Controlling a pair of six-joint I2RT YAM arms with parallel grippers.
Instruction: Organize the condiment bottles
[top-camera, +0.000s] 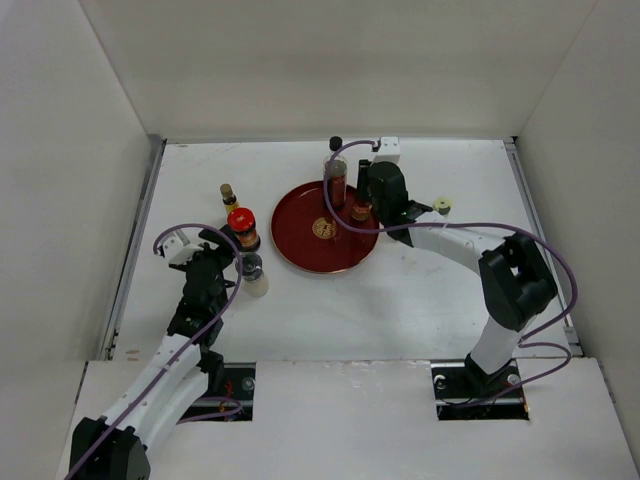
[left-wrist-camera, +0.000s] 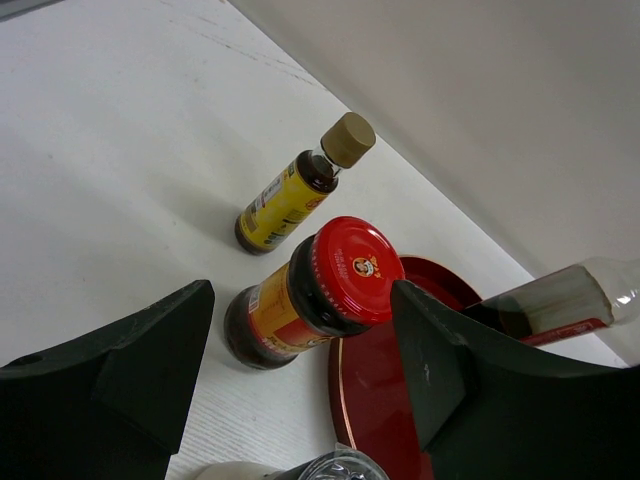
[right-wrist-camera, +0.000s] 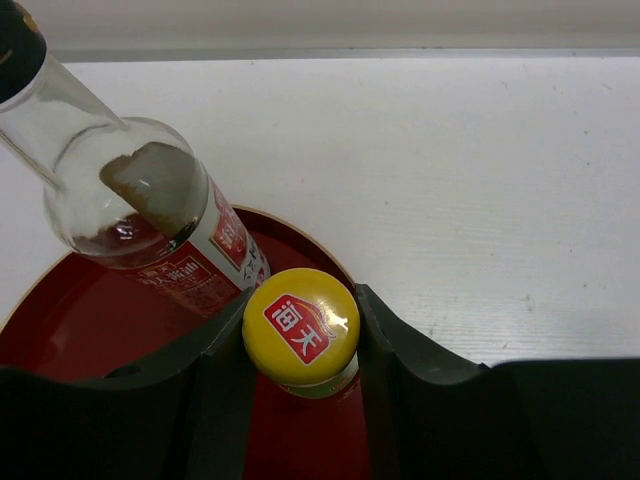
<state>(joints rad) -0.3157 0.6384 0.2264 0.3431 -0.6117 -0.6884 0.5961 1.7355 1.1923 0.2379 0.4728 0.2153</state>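
Note:
A round dark-red tray (top-camera: 300, 245) lies mid-table. On it stands a tall clear black-capped bottle (top-camera: 335, 172), also in the right wrist view (right-wrist-camera: 140, 215). My right gripper (top-camera: 360, 208) is shut on a yellow-capped sauce bottle (right-wrist-camera: 301, 327) standing on the tray's right part. Left of the tray stand a red-lidded jar (top-camera: 243, 227), a tan-capped yellow-label bottle (top-camera: 229, 195) and a grey-capped cream shaker (top-camera: 258, 287). My left gripper (top-camera: 232, 258) is open and empty. In its wrist view the jar (left-wrist-camera: 320, 285) stands just beyond the fingertips.
A small pale-capped bottle (top-camera: 442, 207) stands on the table right of my right wrist. White walls enclose the table on the left, back and right. The tray rim (left-wrist-camera: 345, 400) lies close to my left gripper's right finger (left-wrist-camera: 440, 350).

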